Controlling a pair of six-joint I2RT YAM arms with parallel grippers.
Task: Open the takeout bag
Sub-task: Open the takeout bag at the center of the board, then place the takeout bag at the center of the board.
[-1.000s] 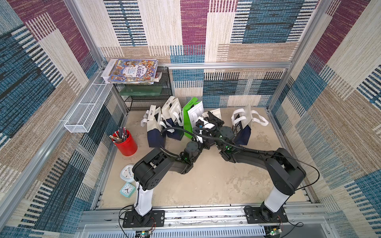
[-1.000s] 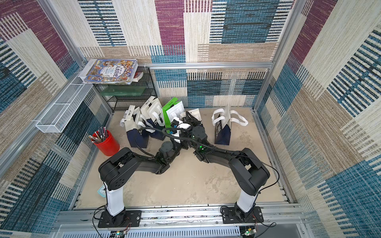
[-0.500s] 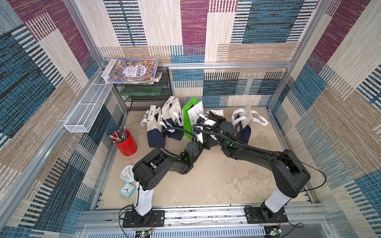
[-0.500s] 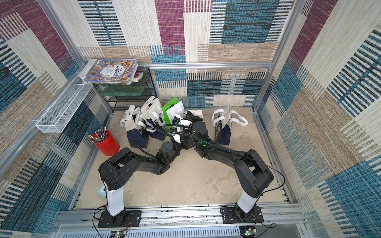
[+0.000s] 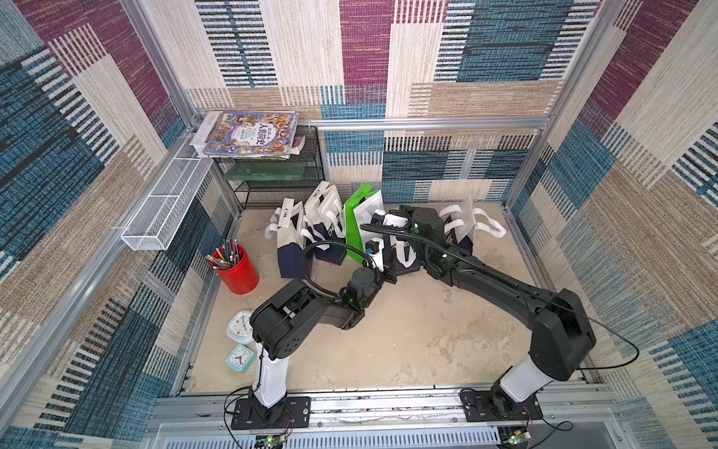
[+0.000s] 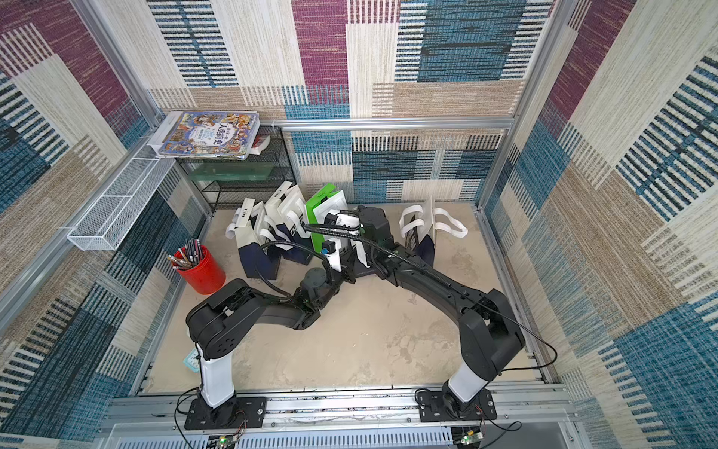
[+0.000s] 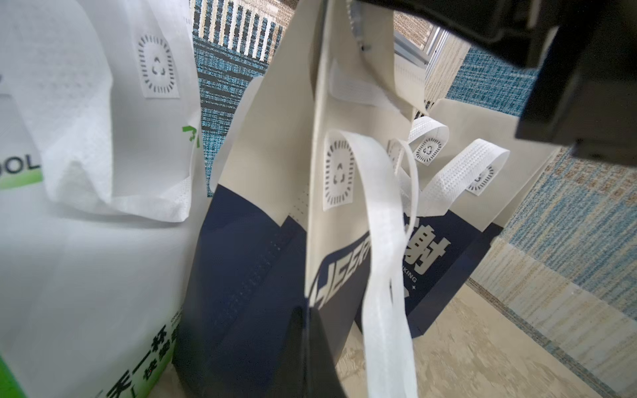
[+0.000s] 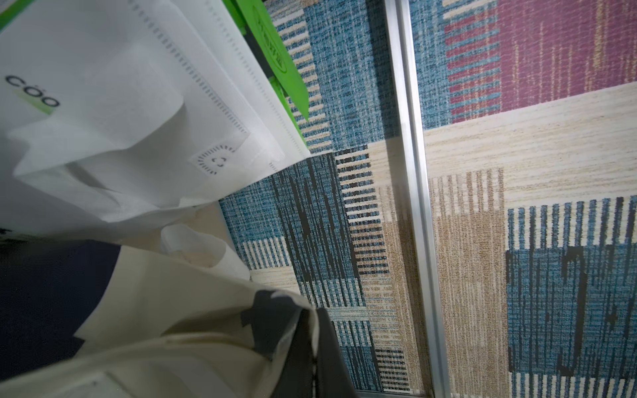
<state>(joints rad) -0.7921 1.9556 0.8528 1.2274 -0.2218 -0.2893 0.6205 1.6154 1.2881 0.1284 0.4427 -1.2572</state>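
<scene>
The takeout bag (image 5: 406,252) (image 6: 359,248) is cream above and navy below, with white strap handles, and stands mid-row at the back of the floor. In the left wrist view the bag (image 7: 341,213) fills the middle, and my left gripper (image 7: 308,330) is shut on its navy lower side fold. My left gripper (image 5: 386,268) sits low at the bag's front. My right gripper (image 5: 382,219) reaches over the bag's top. In the right wrist view it (image 8: 310,330) is shut on the cream upper rim (image 8: 172,310).
A green and white bag (image 5: 363,217) leans right beside the held bag, with more cream and navy bags (image 5: 289,241) left of it and another (image 5: 462,225) at the right. A red pen cup (image 5: 233,268), two small clocks (image 5: 241,322) and a wire shelf with books (image 5: 252,134) line the left side.
My right gripper has closed on the bag's top rim and shifted slightly toward the back wall. My left gripper has stayed shut on the bag's lower side.
</scene>
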